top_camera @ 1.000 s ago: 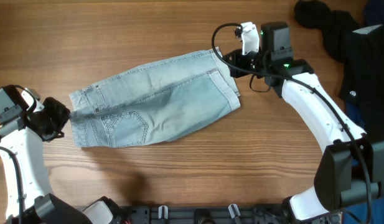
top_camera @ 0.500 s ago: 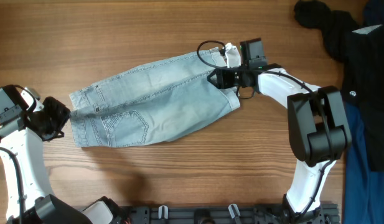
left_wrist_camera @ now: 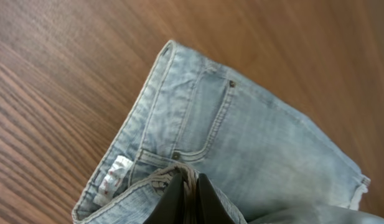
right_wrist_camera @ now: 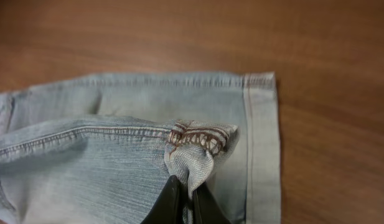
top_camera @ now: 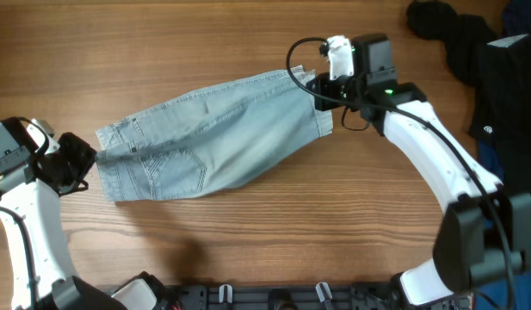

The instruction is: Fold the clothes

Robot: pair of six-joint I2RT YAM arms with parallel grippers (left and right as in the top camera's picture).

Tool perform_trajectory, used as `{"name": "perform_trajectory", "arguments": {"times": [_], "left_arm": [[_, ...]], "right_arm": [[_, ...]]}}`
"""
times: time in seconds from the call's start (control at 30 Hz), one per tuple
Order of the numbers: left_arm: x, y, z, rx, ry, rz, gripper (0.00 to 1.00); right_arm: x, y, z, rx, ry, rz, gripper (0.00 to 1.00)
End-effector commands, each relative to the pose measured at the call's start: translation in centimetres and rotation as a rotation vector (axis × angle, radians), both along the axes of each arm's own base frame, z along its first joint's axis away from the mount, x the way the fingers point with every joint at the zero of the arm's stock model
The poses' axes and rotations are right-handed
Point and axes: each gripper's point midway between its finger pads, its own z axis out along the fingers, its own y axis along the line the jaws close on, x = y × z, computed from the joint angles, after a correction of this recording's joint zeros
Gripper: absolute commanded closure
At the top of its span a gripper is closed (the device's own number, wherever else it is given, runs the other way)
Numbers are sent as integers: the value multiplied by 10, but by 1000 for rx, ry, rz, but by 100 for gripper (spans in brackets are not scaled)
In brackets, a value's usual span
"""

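Left end effector point(top_camera: 86, 159): fingers together, clamped on waistband of denim shorts point(top_camera: 215, 138). Shorts lie flat across centre of surface point(top_camera: 248, 250), waistband left, cuffed hems right. Right end effector point(top_camera: 319, 91): clamped on bunched cuff fold, apparently upper layer only. Black garment point(top_camera: 450, 34): far right, apart from shorts.

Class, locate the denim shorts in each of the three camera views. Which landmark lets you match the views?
Overhead: denim shorts lie mid-picture, waistband left, cuffs right.
Left wrist: the waistband end fills the lower frame, pinched in the left tool.
Right wrist: the cuffed leg end fills the lower left, pinched in the right tool.
Shared landmark: the wooden table beneath.
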Motion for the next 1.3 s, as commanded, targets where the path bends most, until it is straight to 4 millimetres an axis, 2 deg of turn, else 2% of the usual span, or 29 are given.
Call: {"name": "perform_trajectory", "arguments": {"times": [0.0, 0.07, 0.17, 0.3, 0.4, 0.57, 0.7, 0.73, 0.77, 0.8, 0.83, 0.97, 1.03, 1.07, 1.13, 1.17, 1.2, 1.27], "left_arm": [[7, -5, 49, 48, -151, -28, 96], [8, -2, 67, 99, -210, -24, 96], [16, 13, 73, 168, -238, 4, 96], [35, 28, 49, 162, -211, 12, 96], [48, 36, 22, 136, -172, 9, 96], [58, 42, -9, 106, -128, 9, 96], [61, 45, -14, 107, -129, 8, 96], [62, 45, -13, 109, -132, 9, 94], [62, 45, -13, 110, -134, 9, 75], [62, 46, -12, 111, -135, 9, 29], [62, 45, -13, 111, -135, 9, 3], [58, 43, -16, 96, -113, 9, 1], [57, 40, -15, 87, -112, 4, 1], [56, 35, -12, 69, -121, -8, 0], [51, 17, 7, 15, -165, -51, 2], [47, 4, 16, -26, -182, -78, 4], [37, -17, 30, -96, -203, -118, 6], [24, -41, 44, -163, -225, -181, 12]], "right_arm": [[3, -10, 38, 7, -83, -81, 96], [5, -10, 42, 24, -87, -96, 96], [9, -10, 39, 30, -87, -109, 96], [17, -12, 22, 21, -59, -146, 96], [29, -7, -19, 16, 4, -145, 96], [47, 11, -68, 81, 47, -108, 96], [52, 20, -81, 117, 43, -73, 96], [55, 21, -79, 122, 24, -71, 84], [59, 22, -75, 127, 1, -68, 47], [61, 21, -72, 130, -14, -69, 32], [63, 18, -72, 127, -17, -73, 27], [49, 5, -72, 77, 16, -21, 18], [39, 1, -60, 54, 21, -3, 17], [32, -3, -46, 47, 24, -12, 17], [15, -18, -28, 3, 62, -77, 12], [6, -21, -31, 1, 111, -94, 10], [-9, -24, -47, -20, 201, -102, 7], [-20, -27, -70, -45, 288, -102, 7]]}}
